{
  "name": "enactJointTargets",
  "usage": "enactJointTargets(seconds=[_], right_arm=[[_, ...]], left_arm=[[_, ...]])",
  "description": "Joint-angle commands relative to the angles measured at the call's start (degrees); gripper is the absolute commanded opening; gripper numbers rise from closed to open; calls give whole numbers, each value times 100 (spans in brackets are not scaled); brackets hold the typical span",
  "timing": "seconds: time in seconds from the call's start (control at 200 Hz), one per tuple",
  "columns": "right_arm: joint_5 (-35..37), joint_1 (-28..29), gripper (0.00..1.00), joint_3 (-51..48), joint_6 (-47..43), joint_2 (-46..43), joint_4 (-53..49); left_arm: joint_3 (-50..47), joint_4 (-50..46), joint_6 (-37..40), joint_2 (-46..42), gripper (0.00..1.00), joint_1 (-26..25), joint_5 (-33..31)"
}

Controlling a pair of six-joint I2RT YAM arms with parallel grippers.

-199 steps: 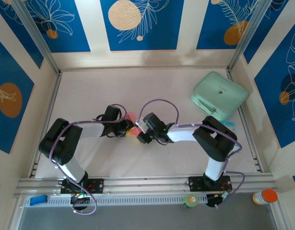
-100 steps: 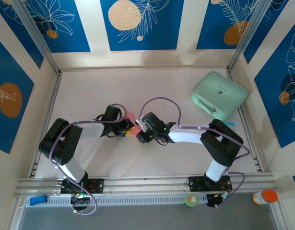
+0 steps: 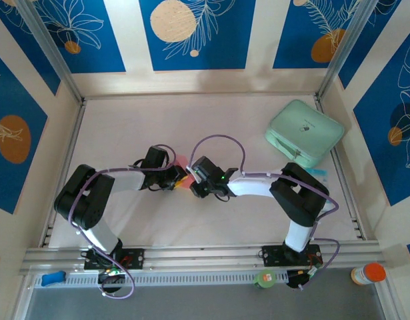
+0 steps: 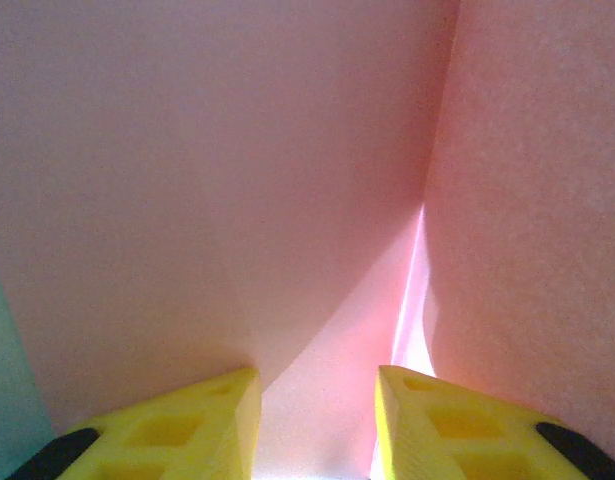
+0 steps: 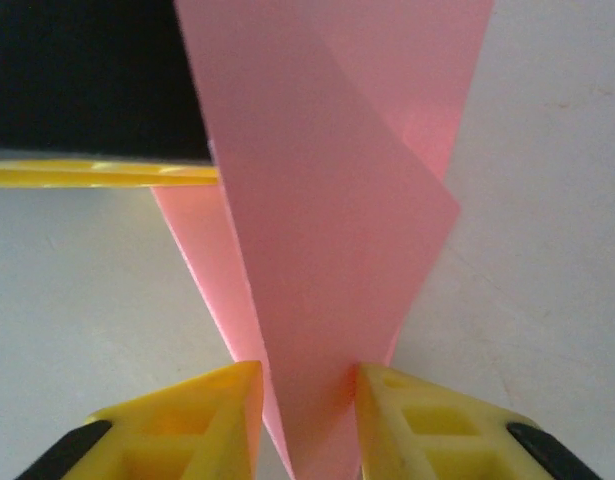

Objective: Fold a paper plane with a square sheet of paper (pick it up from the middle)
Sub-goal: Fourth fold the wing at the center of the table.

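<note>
Since a second earlier the right arm [image 3: 258, 183] had been shifted a little leftward, so that its wrist was brought closer to the left arm [image 3: 125, 180]. The left arm was kept where it had been.

Counted:
- two arms
- one square sheet of paper [image 3: 182, 164]
- one mint-green pad [image 3: 305, 132]
- one orange-capped container [image 3: 369, 273], off the near right corner of the table [image 3: 191, 120]

The square sheet of paper was seen mid-table between the two wrists. It was already creased and was held up off the table.

Right jaws: narrowed, not fully closed. In the right wrist view the tapered folded end of the square sheet of paper [image 5: 327, 200] was between the two yellow fingers [image 5: 212, 400]. Both fingers were still closing on it, so it was not yet gripped. A yellow finger [image 5: 97, 175] of the left arm was seen edge-on at the paper's far left side. Whether it was touching or just beside could not be told.

Left jaws: partly open. In the left wrist view the pink paper [image 4: 187, 200] was met close up, with a crease running down between the yellow fingers [image 4: 197, 410]. Whether it was clamped could not be told.

The mint-green pad was seen at the far right of the table, well apart from the paper and from both jaws.
</note>
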Motion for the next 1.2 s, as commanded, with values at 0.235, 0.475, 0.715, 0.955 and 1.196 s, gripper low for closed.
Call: enactJointTargets(seconds=[0.235, 0.475, 0.715, 0.955, 1.196], right_arm=[[437, 92, 21, 46, -186, -69, 55], [153, 98, 12, -9, -314, -93, 130], [-294, 83, 7, 83, -359, -8, 37], [-758, -69, 5, 181, -257, 45, -149], [-1155, -237, 5, 299, -142, 125, -317]], left_arm=[[50, -290, -2, 43, 37, -36, -48], [40, -300, -4, 50, 37, -41, -60], [25, -351, 32, 16, 32, -37, -101], [22, -471, 104, -56, 30, -42, -159], [75, -915, 330, -378, 29, -35, -366]])
